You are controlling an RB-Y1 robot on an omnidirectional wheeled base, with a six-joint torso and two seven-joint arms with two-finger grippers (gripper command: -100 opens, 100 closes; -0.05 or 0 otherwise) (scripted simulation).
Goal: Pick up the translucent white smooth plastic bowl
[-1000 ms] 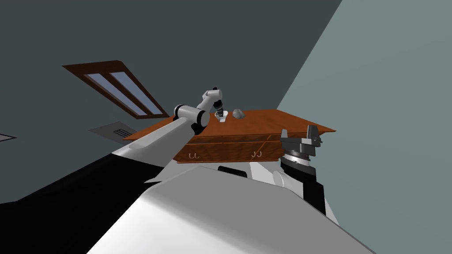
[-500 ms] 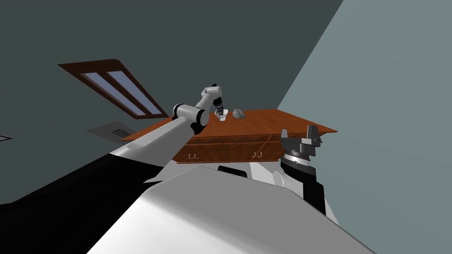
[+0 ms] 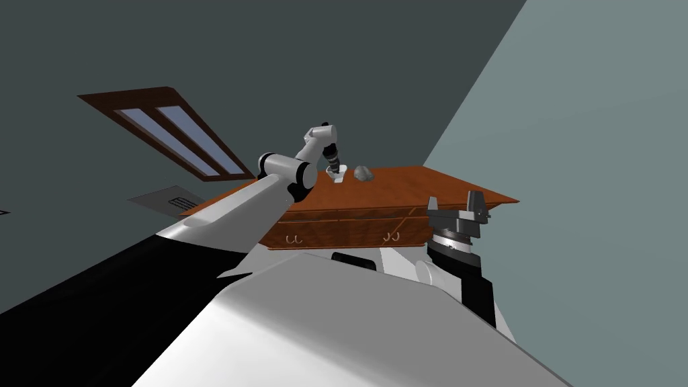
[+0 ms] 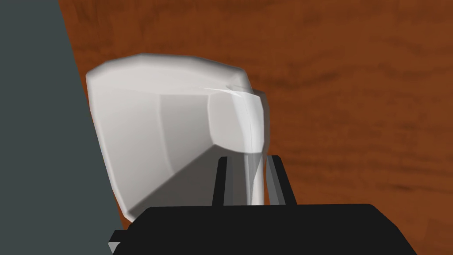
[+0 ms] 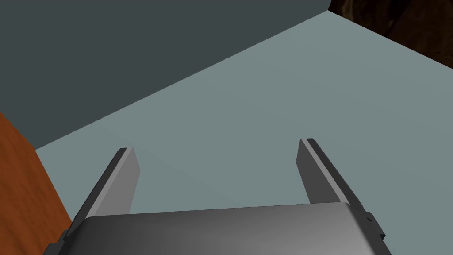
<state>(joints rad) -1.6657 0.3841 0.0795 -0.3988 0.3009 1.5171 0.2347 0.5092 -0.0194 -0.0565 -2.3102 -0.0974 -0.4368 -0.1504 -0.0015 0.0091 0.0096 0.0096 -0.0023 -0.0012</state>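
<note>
One bowl (image 4: 168, 128), left jaws pinching rim; right jaws wide; one lump (image 3: 363, 173), perhaps stone.

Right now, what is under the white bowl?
The brown wooden top of a chest of drawers lies under the bowl. The bowl covers the patch directly beneath, so whether it touches the wood cannot be seen. The left gripper pinches its rim.
</note>
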